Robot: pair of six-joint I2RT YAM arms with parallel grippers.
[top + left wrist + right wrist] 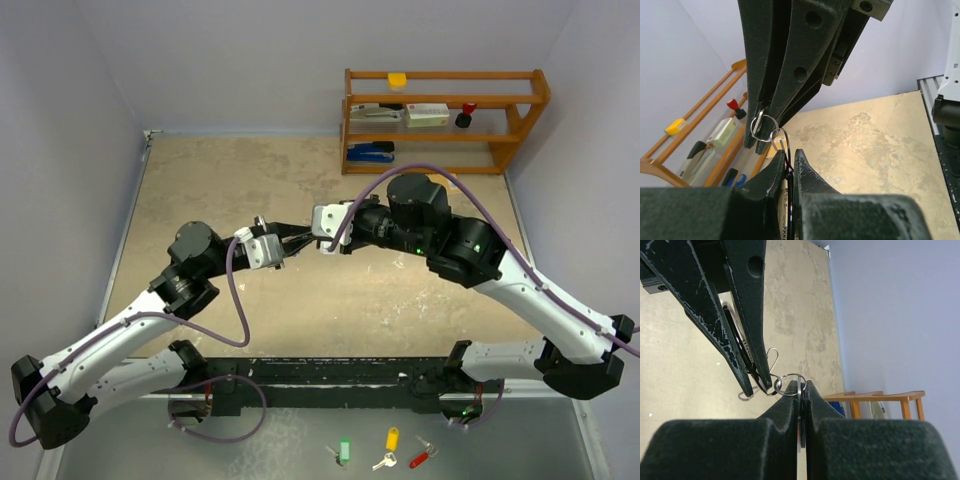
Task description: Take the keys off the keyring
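Left wrist view: left pincer (788, 159) clamped on thin dark key (789, 200), edge-on between its pads. Right pincer (760, 142) opposite, tip to tip, pinching ring (763, 126). Ring looks light, stiff, springy, slippery. Best hold, probably: key flat by head, ring across wire.

Left gripper (790, 159) and right gripper (800, 386) meet tip to tip above the counter's (250, 190) middle. Keyring (756, 126) sits in the right gripper's tips; a key (737, 340) sits in the left's. Shelf (445, 120) stands at the far right corner. Three tagged keys (390, 450) lie in a row on the near side of the arm bases (465, 365), right of centre.
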